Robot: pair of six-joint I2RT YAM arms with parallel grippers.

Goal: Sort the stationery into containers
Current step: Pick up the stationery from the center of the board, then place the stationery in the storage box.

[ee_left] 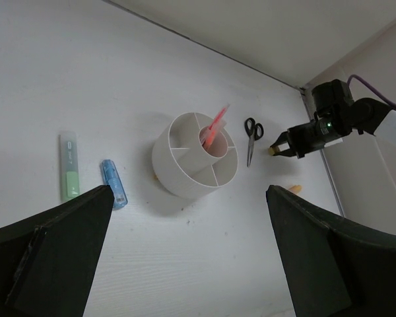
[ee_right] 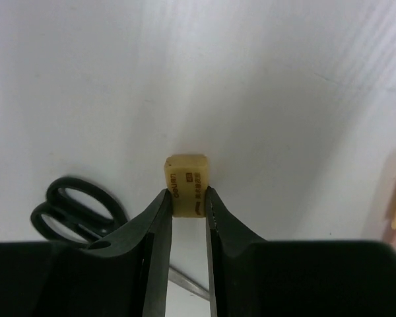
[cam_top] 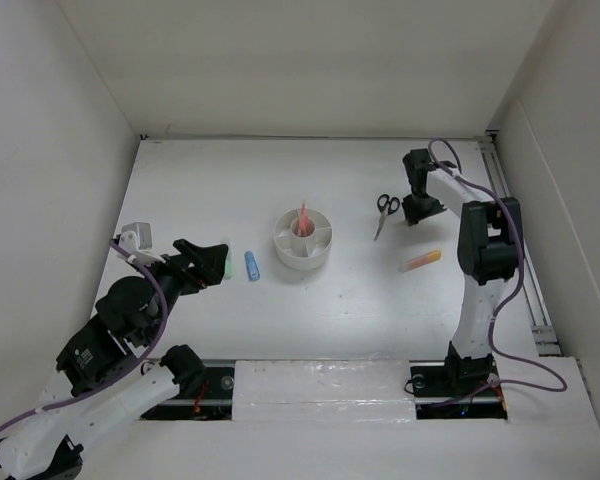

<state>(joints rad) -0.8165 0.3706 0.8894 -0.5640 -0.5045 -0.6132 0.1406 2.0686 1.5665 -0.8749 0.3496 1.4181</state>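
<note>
My right pincer (ee_right: pixel 188 198) is clamped on the tan eraser (ee_right: pixel 186 173). Both fingertips press its sides near the lower end, and most of the small block pokes out past them. It is a pale yellow-tan with rounded corners and a line of dark print running along its face. I cannot tell whether it touches the surface beneath.

Just to the left of that grip lie the black-handled scissors (cam_top: pixel 385 213), flat, blades together and pointing toward my bases. Closer to my right base, the orange-yellow marker (cam_top: pixel 420 261) rests at a slant, apart from both.

At mid-table stands the round white organizer (cam_top: pixel 302 262), upright, with a centre cup ringed by divided compartments. Thin pink pens (cam_top: pixel 304 217) stand tilted in the centre cup. The ring compartments I can see into look bare.

Left of it lie the short blue marker (ee_left: pixel 113 183) and, just beside that, the green marker (ee_left: pixel 68 165), roughly parallel. My left pincer (ee_left: pixel 189 190) hangs near them with its fingers spread wide, gripping nothing.

The table (cam_top: pixel 200 190) is plain matte white, faintly scuffed. White walls close in on the left, far and right sides, and a metal rail (cam_top: pixel 510 230) runs along the right edge.
</note>
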